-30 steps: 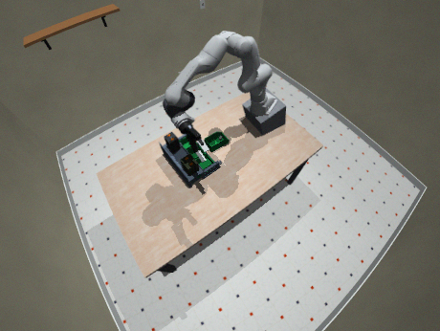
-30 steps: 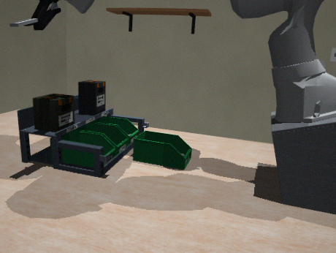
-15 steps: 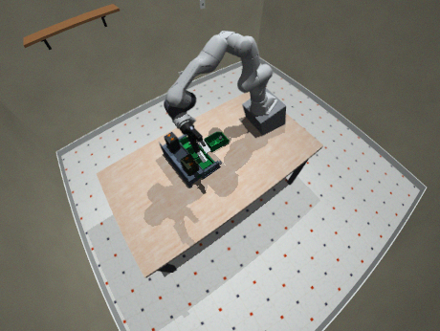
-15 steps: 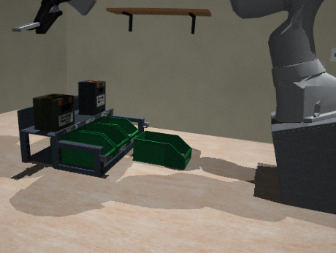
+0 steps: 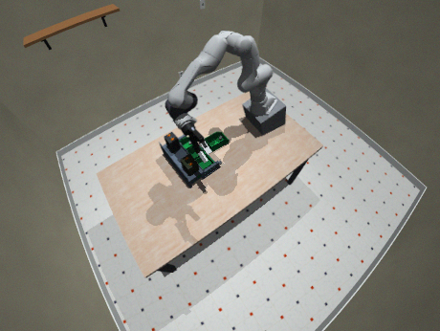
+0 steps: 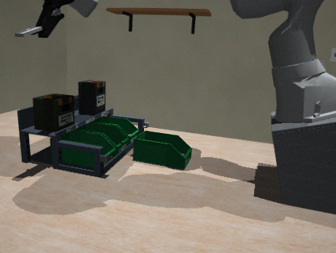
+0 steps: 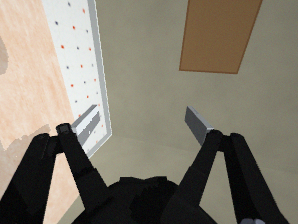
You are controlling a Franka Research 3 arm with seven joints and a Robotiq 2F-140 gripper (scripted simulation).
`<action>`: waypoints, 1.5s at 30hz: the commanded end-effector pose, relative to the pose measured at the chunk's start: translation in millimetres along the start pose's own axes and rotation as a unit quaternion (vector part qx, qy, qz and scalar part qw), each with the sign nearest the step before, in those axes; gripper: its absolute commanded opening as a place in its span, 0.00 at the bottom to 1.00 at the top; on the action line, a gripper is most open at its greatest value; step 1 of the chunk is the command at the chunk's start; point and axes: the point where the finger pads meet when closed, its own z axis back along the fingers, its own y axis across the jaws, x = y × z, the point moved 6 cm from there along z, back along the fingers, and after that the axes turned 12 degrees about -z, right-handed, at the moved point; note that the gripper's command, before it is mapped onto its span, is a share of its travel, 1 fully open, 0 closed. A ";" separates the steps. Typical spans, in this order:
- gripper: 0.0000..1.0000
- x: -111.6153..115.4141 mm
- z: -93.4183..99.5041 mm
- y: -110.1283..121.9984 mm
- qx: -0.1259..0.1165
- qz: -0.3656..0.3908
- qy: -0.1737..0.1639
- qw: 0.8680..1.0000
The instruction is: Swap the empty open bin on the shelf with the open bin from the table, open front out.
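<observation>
Gripper (image 5: 205, 150) (image 6: 33, 31) (image 7: 143, 112) spread wide, nothing held, tilted above shelf (image 5: 178, 156) (image 6: 55, 153) — if lowered so, shelved bins (image 5: 206, 163) (image 6: 88, 139) could be knocked askew.

A wooden shelf (image 5: 72, 25) (image 6: 158, 12) (image 7: 219, 37) hangs on the wall (image 5: 158, 43) (image 6: 219, 73) (image 7: 145, 60).

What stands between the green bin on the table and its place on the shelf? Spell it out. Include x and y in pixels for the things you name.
The shelf's raised front lip (image 6: 120, 156) crosses the way in, and green bins (image 5: 207, 164) (image 6: 80, 157) fill the row behind it, so one must come out first. Nothing visible stands on the short stretch of table between the loose bin (image 5: 218, 140) (image 6: 157, 150) and that lip.
</observation>
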 end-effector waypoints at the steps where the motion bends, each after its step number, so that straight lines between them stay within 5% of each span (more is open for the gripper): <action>1: 1.00 1.1 1.2 -2.7 -0.004 0.002 -0.004 1.000; 44: 1.00 -9.8 -7.1 -35.6 -0.045 -0.001 -0.011 0.999; 45: 1.00 -13.5 -8.9 -46.6 -0.059 -0.001 -0.013 0.998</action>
